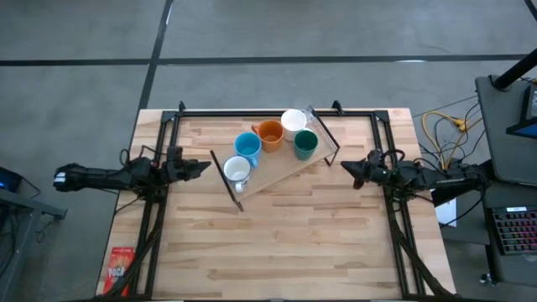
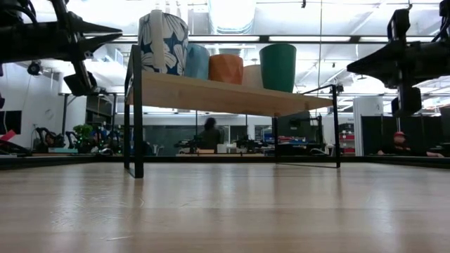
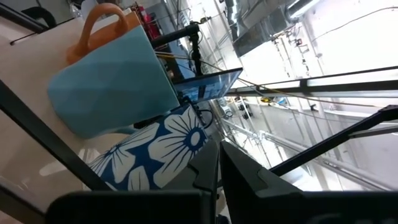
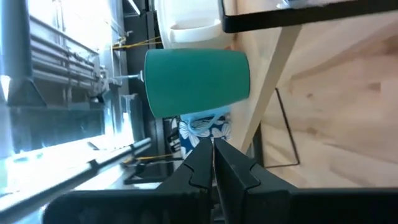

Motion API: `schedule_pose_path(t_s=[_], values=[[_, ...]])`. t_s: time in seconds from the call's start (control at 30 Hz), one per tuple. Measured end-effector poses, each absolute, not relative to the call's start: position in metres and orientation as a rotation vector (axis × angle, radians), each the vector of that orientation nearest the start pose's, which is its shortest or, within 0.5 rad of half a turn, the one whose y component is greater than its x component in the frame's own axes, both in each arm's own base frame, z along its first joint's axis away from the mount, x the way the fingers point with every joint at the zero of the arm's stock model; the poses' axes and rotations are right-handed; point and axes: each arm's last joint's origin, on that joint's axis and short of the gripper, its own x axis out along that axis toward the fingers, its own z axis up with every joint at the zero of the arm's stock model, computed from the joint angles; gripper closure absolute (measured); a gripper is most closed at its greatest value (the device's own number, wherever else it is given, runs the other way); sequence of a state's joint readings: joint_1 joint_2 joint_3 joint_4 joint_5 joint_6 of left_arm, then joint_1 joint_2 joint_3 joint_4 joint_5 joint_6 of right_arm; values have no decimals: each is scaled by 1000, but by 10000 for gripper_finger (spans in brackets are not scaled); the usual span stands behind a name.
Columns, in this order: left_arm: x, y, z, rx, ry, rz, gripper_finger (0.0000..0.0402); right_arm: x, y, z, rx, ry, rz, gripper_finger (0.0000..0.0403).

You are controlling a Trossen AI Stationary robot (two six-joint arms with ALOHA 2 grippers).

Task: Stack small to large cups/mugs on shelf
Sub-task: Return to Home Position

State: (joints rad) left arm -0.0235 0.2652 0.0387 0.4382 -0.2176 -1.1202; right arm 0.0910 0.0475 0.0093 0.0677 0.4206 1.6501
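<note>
As the mugs (image 1: 270,132) line the slanting shelf (image 1: 281,172) between them, the left tool (image 1: 202,167) and right tool (image 1: 346,170), both pressed together and empty, hang just off its ends.

a robotics lab inside a large open-plan hall is shown. a wooden surface (image 1: 285,243) fitted with a black metal frame (image 1: 218,111) is set on a grey concrete floor (image 1: 252,33), and loose yellow cables (image 1: 440,126) and a keyboard (image 1: 513,228) are seen beside it. beyond it, rows of desks (image 2: 295,144), a person (image 2: 209,133), strip lights (image 2: 232,10) and exposed ceiling ducts (image 3: 261,31) are seen.
</note>
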Motion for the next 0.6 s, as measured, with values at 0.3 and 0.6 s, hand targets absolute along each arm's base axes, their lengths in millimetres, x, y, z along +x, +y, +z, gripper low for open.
schedule_pose_path(t_s=[0.3, 0.6], values=[[108, 4, 207, -1148, -405, -7, 398, 98, -3, 169, 1788, -317, -210, 394], [95, 4, 232, -1156, -660, -166, 398, 98, -3, 169, 1787, -314, -212, 394]])
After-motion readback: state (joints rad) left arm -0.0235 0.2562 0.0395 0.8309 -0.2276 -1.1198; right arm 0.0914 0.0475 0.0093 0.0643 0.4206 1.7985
